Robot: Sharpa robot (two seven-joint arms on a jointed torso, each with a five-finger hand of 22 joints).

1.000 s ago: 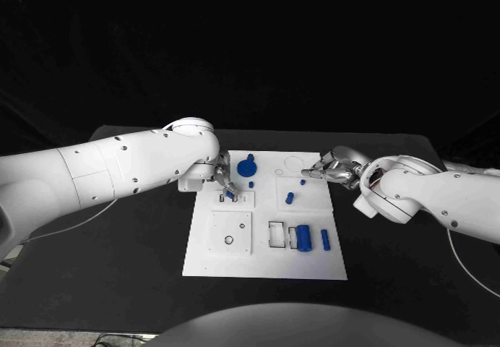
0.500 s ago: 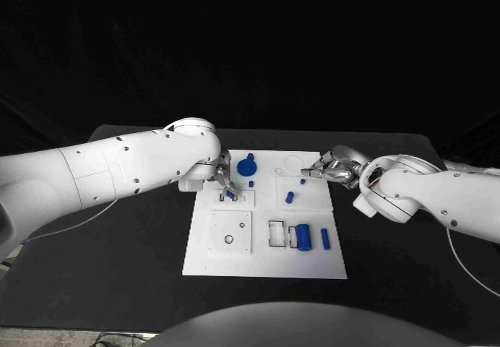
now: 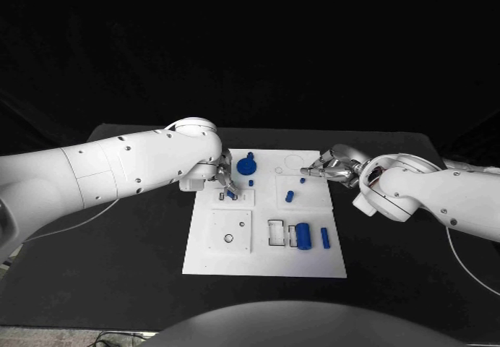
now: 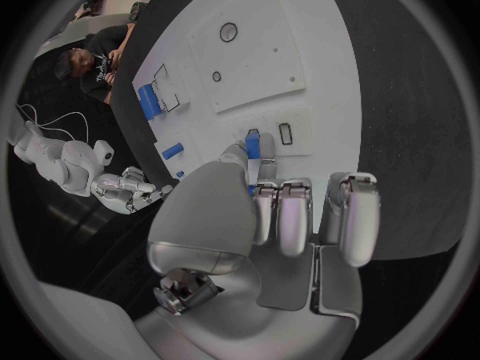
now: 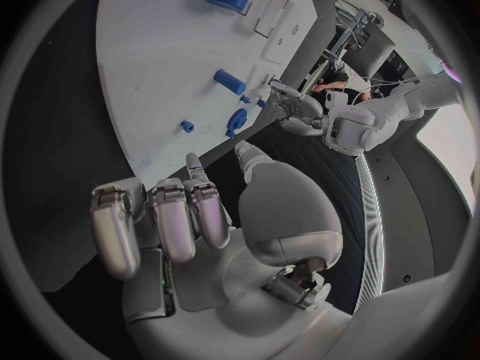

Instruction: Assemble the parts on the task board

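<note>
The white task board (image 3: 266, 254) lies mid-table. My left hand (image 3: 223, 178) hovers over its far left part and pinches a small blue part (image 4: 252, 145) between thumb and finger, just beside a small dark slot (image 4: 286, 134). My right hand (image 3: 325, 170) sits at the board's far right edge, fingers (image 5: 160, 220) curled in with nothing seen in them. On the board lie a round blue knob (image 3: 246, 166), a small peg (image 3: 303, 181), another peg (image 3: 290, 196), a large blue block (image 3: 303, 236) and a slim blue bar (image 3: 325, 239).
A square plate with round holes (image 3: 230, 231) and a white rectangular frame (image 3: 276, 233) sit on the board's near half. Black table (image 3: 125, 260) surrounds the board on all sides. Both white arms cross the table's far half.
The left hand has stayed still over the slot with its blue part. The right hand and the loose parts stay where they were.
</note>
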